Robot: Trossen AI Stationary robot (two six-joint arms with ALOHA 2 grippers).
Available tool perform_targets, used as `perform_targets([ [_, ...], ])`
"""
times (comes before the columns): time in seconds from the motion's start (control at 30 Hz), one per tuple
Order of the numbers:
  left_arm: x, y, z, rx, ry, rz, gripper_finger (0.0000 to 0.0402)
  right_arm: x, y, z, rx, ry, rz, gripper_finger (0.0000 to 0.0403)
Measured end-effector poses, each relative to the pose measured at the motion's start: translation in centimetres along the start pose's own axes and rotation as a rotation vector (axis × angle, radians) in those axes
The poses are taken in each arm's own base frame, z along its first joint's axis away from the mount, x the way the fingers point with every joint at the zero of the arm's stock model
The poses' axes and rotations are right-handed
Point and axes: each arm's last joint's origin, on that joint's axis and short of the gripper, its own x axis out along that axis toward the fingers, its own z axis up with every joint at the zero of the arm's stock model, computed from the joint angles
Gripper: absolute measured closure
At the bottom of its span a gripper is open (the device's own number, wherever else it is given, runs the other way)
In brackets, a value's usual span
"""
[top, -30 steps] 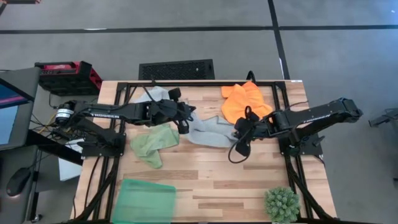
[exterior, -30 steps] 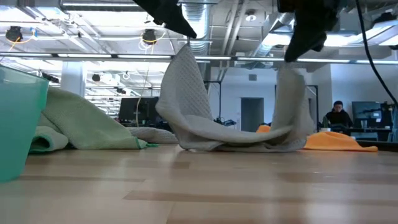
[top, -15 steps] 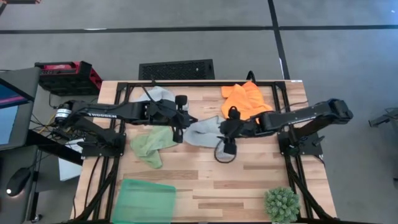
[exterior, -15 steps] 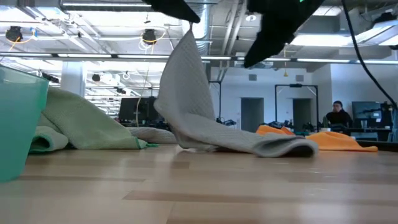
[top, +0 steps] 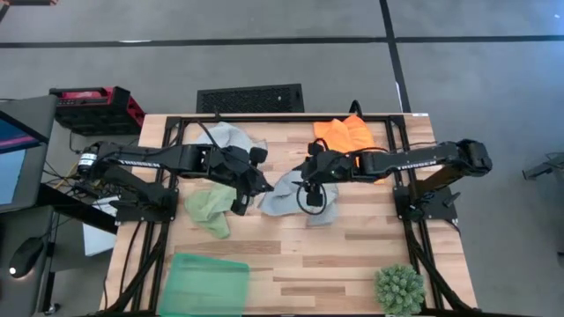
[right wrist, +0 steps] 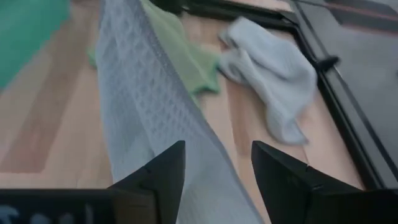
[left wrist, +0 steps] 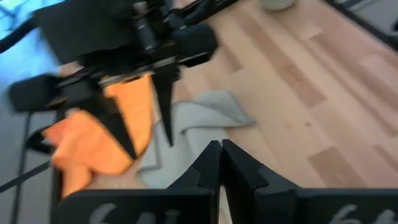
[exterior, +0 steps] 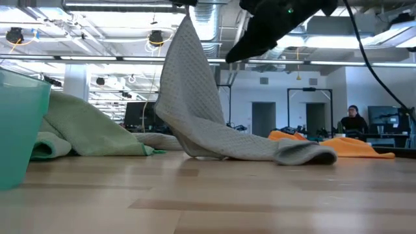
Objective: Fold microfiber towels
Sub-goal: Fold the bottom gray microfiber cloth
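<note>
My right gripper had let go of its corner and hung spread above the grey towel, whose freed end now lay flopped on the table. My left gripper stayed pinched on the other corner, holding it tented mid-table. I judged the fold half laid.

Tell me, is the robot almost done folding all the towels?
Not nearly. No towel looks neatly folded. The left hand is shut on one corner of a grey towel, lifting it off the table, while the open right hand hovers above it. Still waiting, all crumpled: the green towel, the orange towel and the other grey towel.
</note>
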Motion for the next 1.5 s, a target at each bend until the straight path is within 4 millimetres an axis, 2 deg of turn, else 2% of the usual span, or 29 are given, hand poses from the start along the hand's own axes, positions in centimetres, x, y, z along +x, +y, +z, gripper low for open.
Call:
perform_targets([
  [0.27,0.0,-0.6,0.3,0.061,-0.05,-0.102,0.0401,2.1,-0.2,-0.2,-0.098,-0.076,0.147,0.0209],
  [0.47,0.0,-0.8,-0.1,0.03,-0.013,-0.122,0.0401,3.3,-0.6,-1.3,-0.116,-0.01,0.145,0.022],
  [0.77,-0.1,-0.9,-0.5,-0.021,0.042,-0.114,0.0401,6.0,-3.6,-4.9,0.05,0.179,0.096,0.0231],
  [0.93,-0.1,-0.7,-0.6,-0.046,0.069,-0.069,0.0401,7.4,-4.4,-6.8,0.078,0.26,0.088,0.0232],
  [1.1,-0.1,-0.7,-0.6,-0.073,0.07,-0.065,0.0401,7.9,-5.0,-7.6,0.064,0.304,0.057,0.0232],
  [1.2,0.0,-0.7,-0.6,-0.094,0.073,-0.062,0.0401,7.8,-5.5,-7.7,0.049,0.315,0.003,0.0232],
  [1.5,0.0,-0.5,-0.7,-0.1,0.092,-0.015,0.0401,7.8,-5.8,-7.9,0.053,0.326,-0.004,0.0232],
])
